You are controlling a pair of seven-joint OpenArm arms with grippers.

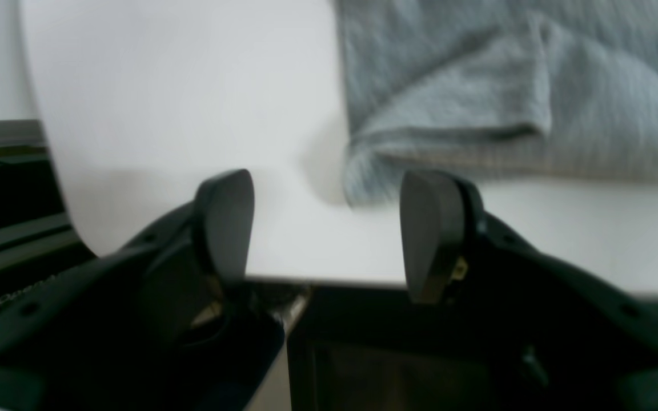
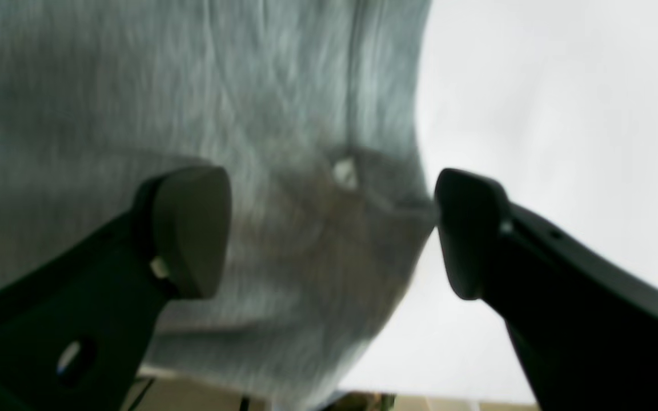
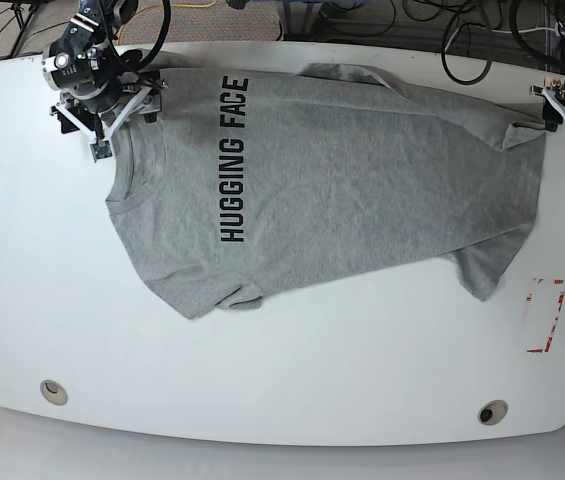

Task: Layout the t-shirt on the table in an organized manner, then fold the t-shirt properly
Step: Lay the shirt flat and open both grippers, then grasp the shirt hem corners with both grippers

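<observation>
White tabletop fills the base view: the table (image 3: pixel 282 400) has a grommet hole (image 3: pixel 53 391) near left, another (image 3: pixel 493 412) near right, and a tape mark (image 3: pixel 545 315) at the right. Beyond them the t-shirt (image 3: pixel 342 190) lies spread across the middle and far half, print side up, collar to the left and hem to the right. The near sleeve is tucked under itself and the far one is bunched, so the layout looks unfinished.

Soft, light cotton like this should drape, crease and drag easily; a pinch at a shoulder seam, sleeve edge or hem corner would likely hold best.

At the far left, the right gripper (image 2: pixel 332 231) is spread wide with cloth between and under its fingers, over the shirt's far shoulder near the collar, clamping nothing. At the far right, the left gripper (image 1: pixel 326 228) is also parted and empty, just beside the folded hem corner, which lies ahead of it.
</observation>
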